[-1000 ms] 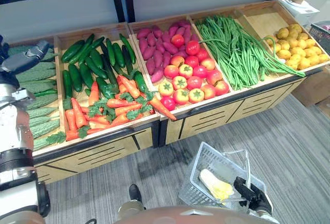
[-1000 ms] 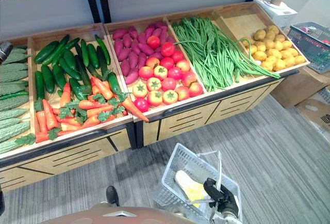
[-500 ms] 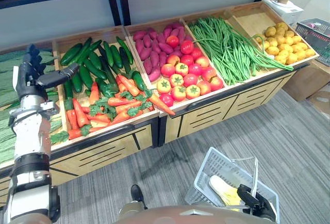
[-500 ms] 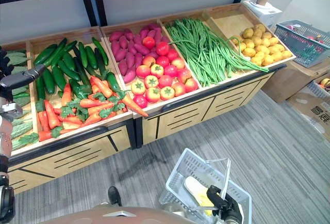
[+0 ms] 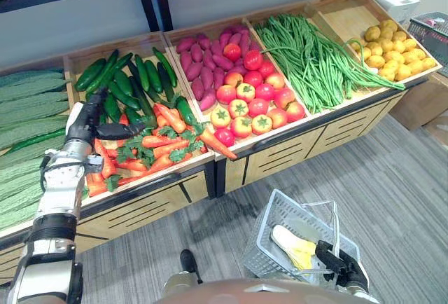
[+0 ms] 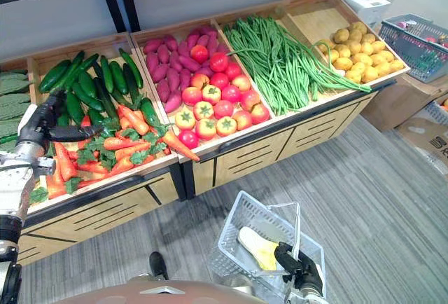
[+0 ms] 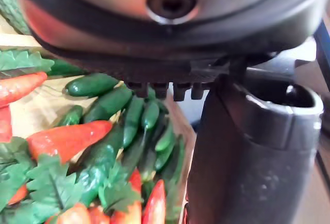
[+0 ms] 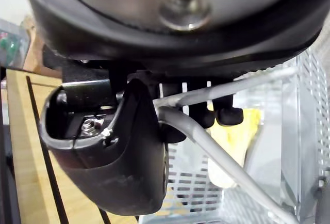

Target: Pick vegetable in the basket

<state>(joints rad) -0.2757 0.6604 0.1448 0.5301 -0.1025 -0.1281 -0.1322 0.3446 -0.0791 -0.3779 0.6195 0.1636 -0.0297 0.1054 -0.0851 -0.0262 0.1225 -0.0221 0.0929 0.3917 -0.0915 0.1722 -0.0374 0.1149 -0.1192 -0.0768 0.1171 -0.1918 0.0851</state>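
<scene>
Left hand (image 5: pixel 85 120) hovers released over the crate (image 5: pixel 112 47) of carrots (image 5: pixel 157 140) and cucumbers (image 5: pixel 126 83). Its fingers are straight, aimed at the crate's back wall, and the thumb juts sideways above the carrot leaves. Nothing is grasped yet. The smart play looks like one carrot lying free on top: settle the palm square over it and close round its middle so neighbours don't drag along. The forearm comes in over the crate's front left. Well in front of the crate, the right hand (image 5: pixel 334 258) is clenched on the basket (image 5: pixel 274 209) handle (image 8: pixel 206 141), with a pale yellow vegetable (image 5: pixel 294 248) inside.
</scene>
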